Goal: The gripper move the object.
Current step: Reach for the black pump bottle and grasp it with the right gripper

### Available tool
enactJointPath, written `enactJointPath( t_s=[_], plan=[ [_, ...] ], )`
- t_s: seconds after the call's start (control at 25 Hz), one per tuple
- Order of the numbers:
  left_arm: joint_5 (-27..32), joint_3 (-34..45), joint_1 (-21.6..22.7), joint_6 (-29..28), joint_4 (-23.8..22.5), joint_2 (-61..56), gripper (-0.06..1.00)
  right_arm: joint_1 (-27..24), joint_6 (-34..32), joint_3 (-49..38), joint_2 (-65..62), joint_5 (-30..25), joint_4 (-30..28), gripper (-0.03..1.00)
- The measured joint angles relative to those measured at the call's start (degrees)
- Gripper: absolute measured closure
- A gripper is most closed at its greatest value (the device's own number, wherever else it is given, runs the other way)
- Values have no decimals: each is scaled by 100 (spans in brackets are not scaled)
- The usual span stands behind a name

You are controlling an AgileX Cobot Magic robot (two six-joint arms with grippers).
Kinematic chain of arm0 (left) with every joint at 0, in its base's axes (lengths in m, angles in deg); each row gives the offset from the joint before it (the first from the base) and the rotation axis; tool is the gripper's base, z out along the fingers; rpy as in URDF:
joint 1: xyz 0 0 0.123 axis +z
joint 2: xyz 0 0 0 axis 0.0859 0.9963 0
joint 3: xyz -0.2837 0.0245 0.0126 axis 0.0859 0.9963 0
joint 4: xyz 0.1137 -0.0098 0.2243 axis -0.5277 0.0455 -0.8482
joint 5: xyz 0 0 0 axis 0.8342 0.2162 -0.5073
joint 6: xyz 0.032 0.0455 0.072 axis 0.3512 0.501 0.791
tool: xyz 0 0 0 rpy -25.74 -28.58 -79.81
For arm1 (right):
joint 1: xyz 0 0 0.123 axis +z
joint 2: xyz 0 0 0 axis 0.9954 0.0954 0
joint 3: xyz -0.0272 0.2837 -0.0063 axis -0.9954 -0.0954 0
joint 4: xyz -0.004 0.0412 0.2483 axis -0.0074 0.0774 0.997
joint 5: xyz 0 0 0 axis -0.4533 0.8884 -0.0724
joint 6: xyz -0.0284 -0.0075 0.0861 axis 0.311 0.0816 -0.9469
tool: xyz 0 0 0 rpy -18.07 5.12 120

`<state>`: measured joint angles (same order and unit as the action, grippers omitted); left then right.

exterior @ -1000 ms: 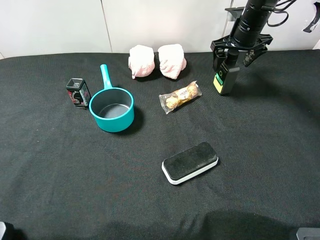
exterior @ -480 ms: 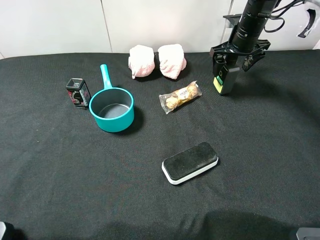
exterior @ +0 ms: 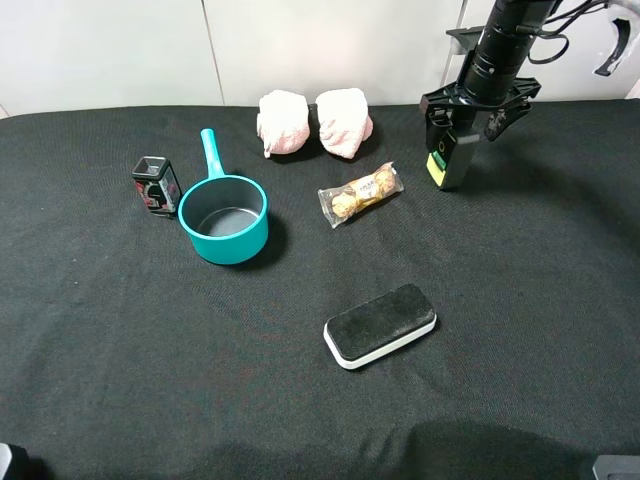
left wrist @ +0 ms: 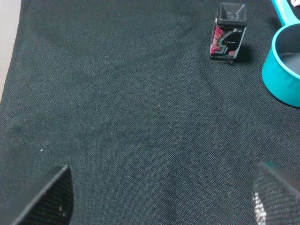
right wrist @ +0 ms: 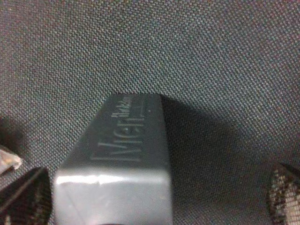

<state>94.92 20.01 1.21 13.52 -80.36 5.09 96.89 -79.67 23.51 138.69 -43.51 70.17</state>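
The object, a dark grey bottle [exterior: 450,160] with a green-and-yellow label, stands on the black cloth at the back right. My right gripper [exterior: 466,112] hangs straight over its top, open, one finger on each side. In the right wrist view the bottle's grey body [right wrist: 126,154] fills the space between the fingertips [right wrist: 26,194], with a clear gap on one side. My left gripper [left wrist: 161,201] is open over bare cloth at the front left, holding nothing.
A teal saucepan [exterior: 225,220] and a black-and-red tin [exterior: 155,185] sit at the left, the tin [left wrist: 227,33] also in the left wrist view. Two pink cloths [exterior: 315,120] lie at the back, a chocolate packet [exterior: 360,193] in the middle, an eraser block [exterior: 380,325] in front.
The right gripper shifted slightly left and lower over the bottle's cap, then held still. Its jaws stayed wide. The left arm has not moved.
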Motion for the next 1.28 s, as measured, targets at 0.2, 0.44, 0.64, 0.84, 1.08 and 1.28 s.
enactJointPath(
  t_s=[0.2, 0.44, 0.64, 0.84, 1.08, 1.28],
  plan=[
    [0, 0, 0, 0, 0, 0, 18, 0, 0, 22, 12, 0, 0, 27],
    [0, 0, 0, 0, 0, 0, 18, 0, 0, 22, 12, 0, -2, 27],
    [0, 0, 0, 0, 0, 0, 18, 0, 0, 22, 12, -12, -2, 27],
    [0, 0, 0, 0, 0, 0, 18, 0, 0, 22, 12, -17, 3, 27],
    [0, 0, 0, 0, 0, 0, 18, 0, 0, 22, 12, -17, 63, 36],
    [0, 0, 0, 0, 0, 0, 18, 0, 0, 22, 12, -30, 147, 54]
  ],
)
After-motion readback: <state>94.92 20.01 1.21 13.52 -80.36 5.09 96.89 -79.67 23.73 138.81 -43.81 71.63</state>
